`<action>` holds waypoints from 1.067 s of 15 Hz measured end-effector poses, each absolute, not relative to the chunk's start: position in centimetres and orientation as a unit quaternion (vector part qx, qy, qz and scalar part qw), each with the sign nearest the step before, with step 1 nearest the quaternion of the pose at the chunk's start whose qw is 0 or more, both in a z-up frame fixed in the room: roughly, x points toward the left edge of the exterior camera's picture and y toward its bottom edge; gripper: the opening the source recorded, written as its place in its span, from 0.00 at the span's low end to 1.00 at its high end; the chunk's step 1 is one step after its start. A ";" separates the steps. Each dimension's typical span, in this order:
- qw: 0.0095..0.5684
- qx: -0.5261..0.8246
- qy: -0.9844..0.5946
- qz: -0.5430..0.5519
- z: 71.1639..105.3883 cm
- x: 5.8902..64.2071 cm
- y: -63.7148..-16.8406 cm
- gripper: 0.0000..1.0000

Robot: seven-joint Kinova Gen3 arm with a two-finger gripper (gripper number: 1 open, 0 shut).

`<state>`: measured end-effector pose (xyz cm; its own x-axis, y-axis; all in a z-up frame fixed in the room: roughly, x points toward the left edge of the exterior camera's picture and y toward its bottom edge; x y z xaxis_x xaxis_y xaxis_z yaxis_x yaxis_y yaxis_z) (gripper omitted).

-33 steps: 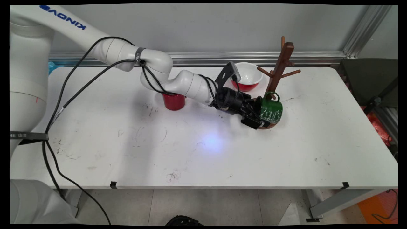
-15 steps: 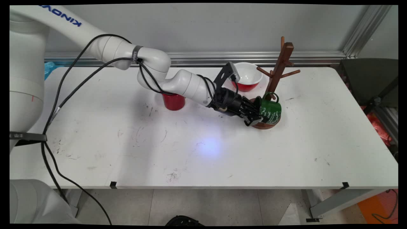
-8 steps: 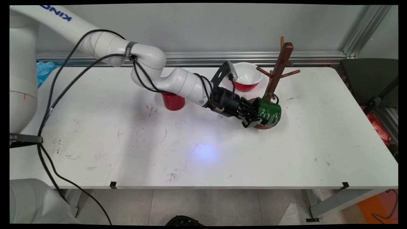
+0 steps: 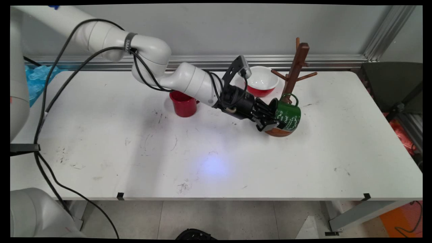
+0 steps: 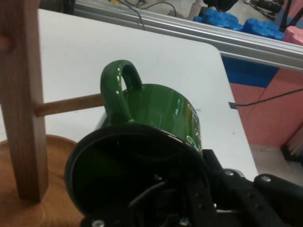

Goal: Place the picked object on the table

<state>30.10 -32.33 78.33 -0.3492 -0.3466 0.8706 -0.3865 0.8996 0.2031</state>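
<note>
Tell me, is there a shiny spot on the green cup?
Hand view: yes, the green cup shows pale streaks of glare along its side and handle; inside it is dark. Main view: the green cup looks less shiny, and the arm casts soft grey shadows on the table.

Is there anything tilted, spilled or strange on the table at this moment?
The green mug lies on its side in the claw, above the wooden mug tree's base; its handle is level with a peg. Nothing is spilled.

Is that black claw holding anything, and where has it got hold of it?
Yes: the gripper grips the green enamel mug by its rim, one finger inside the mouth, one outside.
</note>
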 end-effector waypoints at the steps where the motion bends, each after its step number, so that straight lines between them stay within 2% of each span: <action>1: 0.526 0.222 -0.821 0.019 78.8 30.1 -32.3 0.00; 12: 0.520 0.218 -0.826 0.011 83.0 31.1 -30.2 0.00; 16: 0.496 0.200 -0.845 0.011 85.1 32.4 -29.1 0.00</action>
<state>32.43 -29.08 85.09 -0.4269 -0.3274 0.8429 -0.3486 0.9197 0.1806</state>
